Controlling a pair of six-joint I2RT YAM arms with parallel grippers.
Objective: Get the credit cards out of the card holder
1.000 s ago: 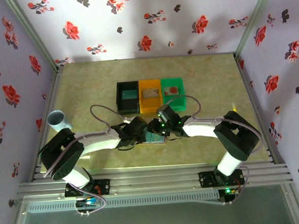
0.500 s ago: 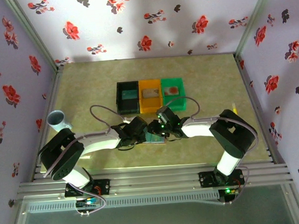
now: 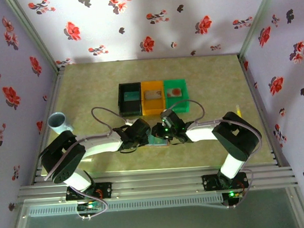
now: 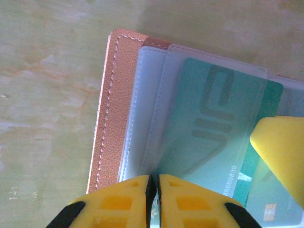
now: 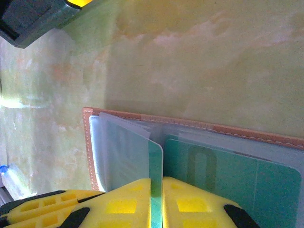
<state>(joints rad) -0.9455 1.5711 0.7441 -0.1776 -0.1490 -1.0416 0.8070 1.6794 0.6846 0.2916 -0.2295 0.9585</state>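
Note:
The card holder point(image 3: 156, 140) lies open on the table between both arms, with a brownish-pink leather border point(image 4: 111, 109) and clear sleeves. A teal-green credit card point(image 4: 209, 128) sits inside one sleeve. My left gripper point(image 4: 153, 183) is shut on the edge of a clear sleeve, at the holder's left side point(image 3: 148, 137). My right gripper point(image 5: 156, 190) is shut on the edge of a teal-green credit card point(image 5: 156, 159) that stands up from the holder point(image 5: 87, 142). Another teal card point(image 5: 228, 180) lies flat in its sleeve to the right. One yellow right finger point(image 4: 280, 152) shows in the left wrist view.
Behind the holder stands a row of three bins: black point(image 3: 130, 100), orange point(image 3: 152, 97) and green point(image 3: 175, 94), each with a small flat item inside. A pale blue cup point(image 3: 57, 122) stands at the table's left edge. Flowered walls enclose the table.
The right gripper's jaws have closed onto the teal card and the right wrist has moved slightly down. The left arm has held still.

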